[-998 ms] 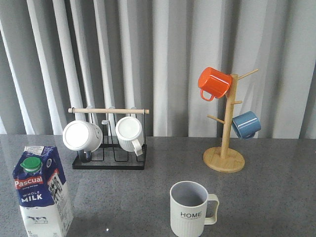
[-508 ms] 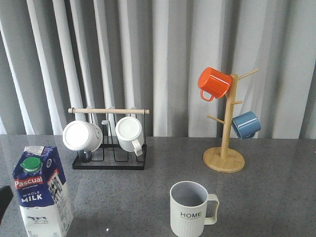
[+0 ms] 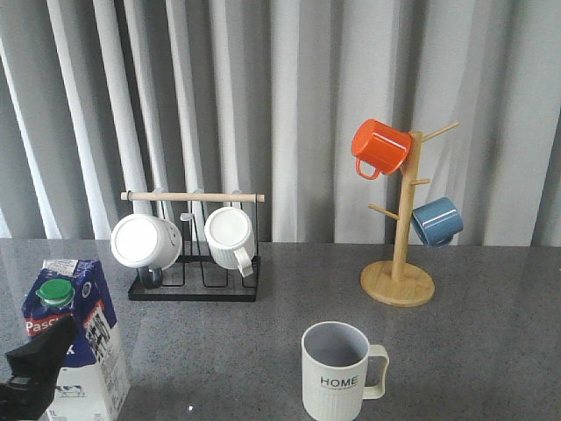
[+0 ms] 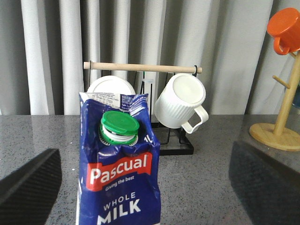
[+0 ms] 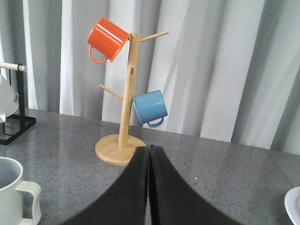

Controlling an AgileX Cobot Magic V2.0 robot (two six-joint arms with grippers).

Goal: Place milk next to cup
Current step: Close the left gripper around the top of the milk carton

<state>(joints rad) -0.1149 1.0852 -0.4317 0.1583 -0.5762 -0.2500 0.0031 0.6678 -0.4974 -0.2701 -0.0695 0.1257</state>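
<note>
The milk [image 3: 77, 338] is a blue-and-white carton with a green cap, standing upright at the table's front left. In the left wrist view the milk [image 4: 119, 173] stands between the wide-apart fingers of my left gripper [image 4: 143, 150], which is open and does not touch it. In the front view one black finger [image 3: 37, 364] covers part of the carton's label. The cup [image 3: 337, 373], a pale ribbed mug marked "HOME", stands at the front centre, well right of the carton. My right gripper [image 5: 149, 149] is shut on nothing; the cup [image 5: 10, 187] shows beside it.
A black wire rack [image 3: 195, 288] with a wooden bar holds two white ribbed mugs behind the carton. A wooden mug tree [image 3: 399, 282] at the back right carries an orange mug [image 3: 379, 147] and a blue mug [image 3: 436, 221]. A white rim [image 5: 294, 204] shows at one edge.
My left gripper has come into the front view at the lower left and now reaches the carton, covering part of its label. The carton and the cup have not moved.
</note>
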